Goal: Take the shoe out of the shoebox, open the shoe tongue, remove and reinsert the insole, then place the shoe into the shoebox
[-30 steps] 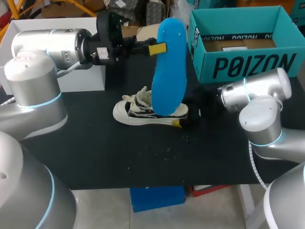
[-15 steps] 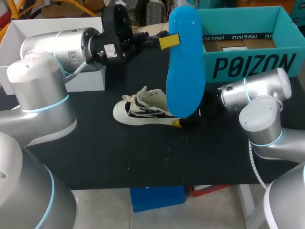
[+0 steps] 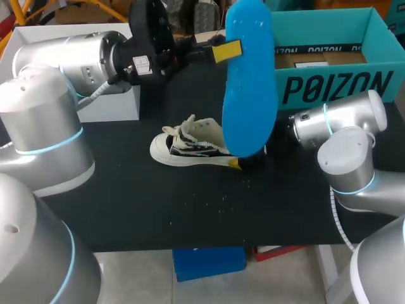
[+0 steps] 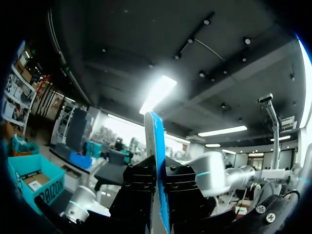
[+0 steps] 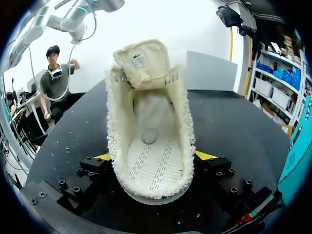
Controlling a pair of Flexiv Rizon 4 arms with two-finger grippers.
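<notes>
My left gripper (image 3: 226, 50) is shut on a blue insole (image 3: 249, 82) and holds it upright, high over the table, in front of the teal shoebox (image 3: 329, 85). In the left wrist view the insole (image 4: 155, 146) stands edge-on between the gripper's (image 4: 158, 192) black finger blocks. A white low sneaker (image 3: 193, 145) lies on the black table (image 3: 190, 209). My right gripper (image 3: 243, 161) grips its heel. The right wrist view looks into the shoe (image 5: 151, 146): tongue pulled back, bare perforated footbed, and the gripper (image 5: 153, 158) with a yellow fingertip (image 5: 103, 157) against each side.
A white box (image 3: 69, 31) stands at the back left behind my left arm. Small white crumbs (image 3: 218, 201) dot the table in front of the shoe. The open shoebox holds a brown card insert (image 3: 316, 59).
My left arm has lifted the insole higher and carried it right, from over the shoe toward the shoebox. The shoe and the right arm have not moved.
</notes>
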